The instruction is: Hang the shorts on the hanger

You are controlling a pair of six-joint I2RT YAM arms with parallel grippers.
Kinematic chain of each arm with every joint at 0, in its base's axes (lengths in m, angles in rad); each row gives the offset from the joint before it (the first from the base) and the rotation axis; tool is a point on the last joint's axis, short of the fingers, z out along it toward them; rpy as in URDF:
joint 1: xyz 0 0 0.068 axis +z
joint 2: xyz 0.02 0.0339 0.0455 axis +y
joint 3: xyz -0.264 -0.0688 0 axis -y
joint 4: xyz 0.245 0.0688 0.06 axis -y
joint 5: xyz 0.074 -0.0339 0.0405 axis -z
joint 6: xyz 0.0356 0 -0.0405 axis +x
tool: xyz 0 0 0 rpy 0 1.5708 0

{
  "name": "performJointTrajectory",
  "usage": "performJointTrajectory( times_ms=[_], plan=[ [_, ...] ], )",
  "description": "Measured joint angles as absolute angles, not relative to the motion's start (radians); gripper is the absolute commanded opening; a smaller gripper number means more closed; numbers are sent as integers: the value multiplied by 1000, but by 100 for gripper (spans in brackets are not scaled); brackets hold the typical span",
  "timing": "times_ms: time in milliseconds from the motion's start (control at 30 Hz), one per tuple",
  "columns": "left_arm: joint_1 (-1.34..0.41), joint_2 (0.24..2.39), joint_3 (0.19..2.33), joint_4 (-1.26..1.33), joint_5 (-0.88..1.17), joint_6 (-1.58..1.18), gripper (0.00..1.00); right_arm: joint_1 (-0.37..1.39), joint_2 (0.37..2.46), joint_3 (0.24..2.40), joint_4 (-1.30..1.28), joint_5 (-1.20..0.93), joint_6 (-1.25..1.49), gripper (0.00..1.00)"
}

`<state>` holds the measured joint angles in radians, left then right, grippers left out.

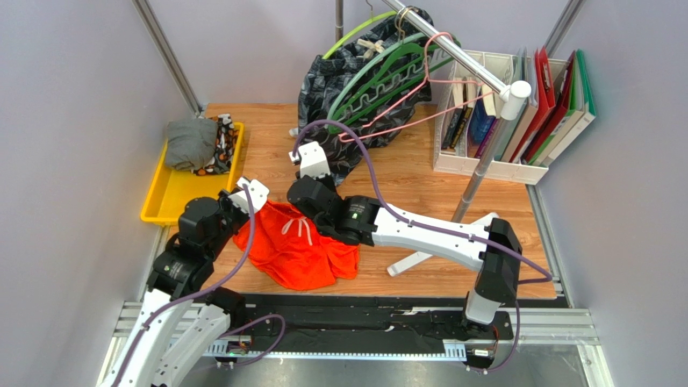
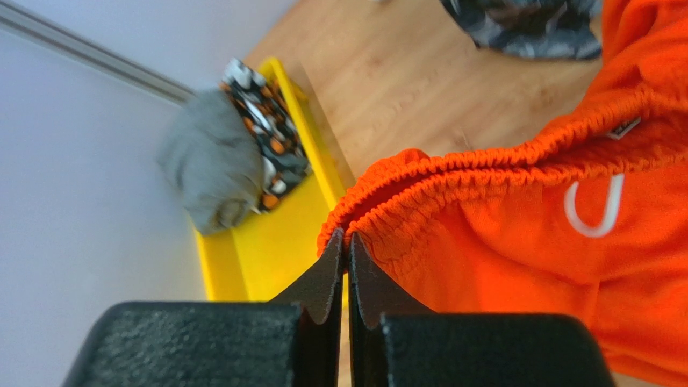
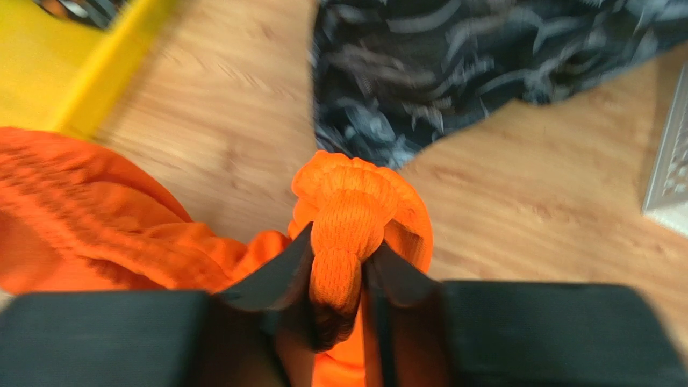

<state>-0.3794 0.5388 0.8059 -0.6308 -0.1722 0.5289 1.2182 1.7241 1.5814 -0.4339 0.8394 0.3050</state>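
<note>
The orange-red shorts hang between my two grippers over the wooden table, their lower part resting on it. My left gripper is shut on the left end of the elastic waistband. My right gripper is shut on a bunched fold of the waistband. The white drawstring shows at the middle. The thin pink hanger hangs on the metal rail at the back, among green hangers.
A black wavy-patterned garment hangs from the green hangers down to the table. A yellow tray at the left holds grey folded cloth. A white rack of books and folders stands at the back right. The rail's stand pole rises right of centre.
</note>
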Motion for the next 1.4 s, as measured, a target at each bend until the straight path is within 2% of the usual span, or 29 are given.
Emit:
performJointTrajectory(
  times_ms=[100,233,300,467,767,900,967,1000,1067,1167,1400],
  plan=[
    [-334,524,719,-627,-118,521,0,1169,1728,1547,-505,785,376,70],
    [-319,532,630,-665,-39,522,0,1138,1724,1518,-545,700,424,89],
    [-317,611,630,-680,-1,522,0,1143,1716,1501,-562,627,429,93],
    [-274,769,637,-680,40,524,0,1152,1669,1493,-576,462,401,95],
    [-207,897,727,-672,45,500,0,1158,1379,1403,-568,112,182,94],
    [-170,1017,806,-673,64,491,60,1157,1255,1391,-588,30,45,95],
    [-131,1036,853,-694,127,470,65,1157,1166,1358,-601,8,-26,93],
    [-118,1031,870,-701,154,471,71,1157,1132,1343,-605,5,-43,93],
    [-99,1003,918,-709,224,459,73,1157,1055,1310,-615,-2,-74,93],
    [-91,953,1051,-725,392,424,74,1108,918,1270,-630,-56,-88,92],
    [-115,991,1394,-683,644,294,73,855,833,1260,-615,-143,15,89]
  ],
)
